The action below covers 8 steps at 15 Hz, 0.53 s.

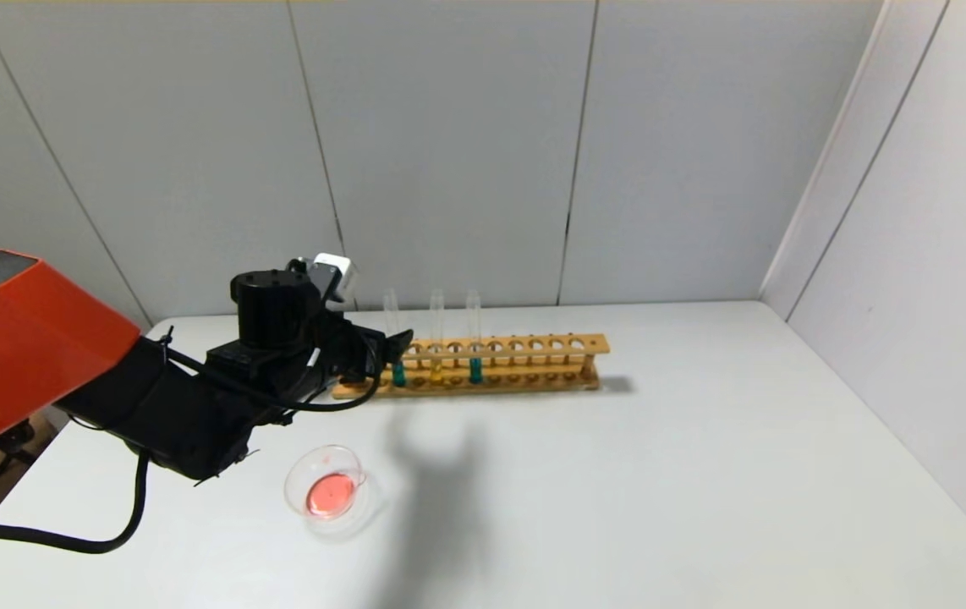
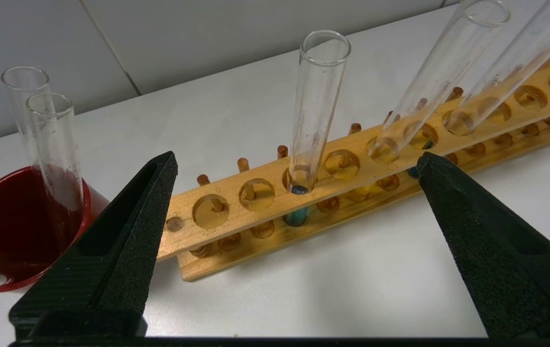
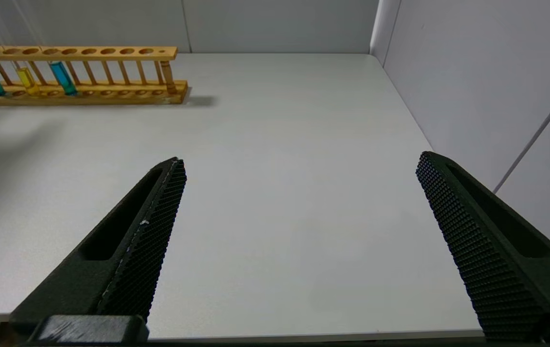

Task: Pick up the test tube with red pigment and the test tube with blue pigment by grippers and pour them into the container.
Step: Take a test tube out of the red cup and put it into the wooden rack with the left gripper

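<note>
While spread wide before the slotted wooden rack (image 2: 333,188) — matte, ribbed black left tool (image 2: 299,168); right tool (image 3: 299,164) likewise splayed.

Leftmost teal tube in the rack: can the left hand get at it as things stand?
Probably yes. The left hand is open and faces the leftmost teal tube, which stands upright in the rack with empty holes on both sides; nothing lies between them.
</note>
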Tool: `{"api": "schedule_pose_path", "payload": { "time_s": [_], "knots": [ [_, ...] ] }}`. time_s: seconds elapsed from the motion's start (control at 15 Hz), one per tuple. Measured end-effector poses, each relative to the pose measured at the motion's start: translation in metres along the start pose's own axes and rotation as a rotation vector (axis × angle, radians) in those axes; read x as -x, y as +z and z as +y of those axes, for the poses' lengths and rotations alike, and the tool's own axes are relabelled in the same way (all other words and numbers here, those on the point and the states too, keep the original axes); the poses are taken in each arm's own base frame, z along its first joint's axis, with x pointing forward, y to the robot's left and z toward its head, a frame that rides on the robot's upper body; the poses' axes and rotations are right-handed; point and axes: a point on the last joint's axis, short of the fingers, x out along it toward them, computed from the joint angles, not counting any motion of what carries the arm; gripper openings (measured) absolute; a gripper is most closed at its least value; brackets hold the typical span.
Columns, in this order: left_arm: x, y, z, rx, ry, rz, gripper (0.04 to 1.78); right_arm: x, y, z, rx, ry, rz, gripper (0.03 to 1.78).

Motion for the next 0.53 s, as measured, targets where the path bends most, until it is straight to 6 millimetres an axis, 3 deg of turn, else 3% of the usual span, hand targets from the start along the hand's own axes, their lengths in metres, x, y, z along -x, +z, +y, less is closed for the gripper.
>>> {"api": "schedule_pose_path", "payload": {
  "time_s": [0.53],
  "knots": [
    [-0.029,-0.005,-0.001,0.006,0.005,-0.002,1.75,0.0,0.0,0.0,0.0,-0.001,0.0,1.75]
  ]
}}
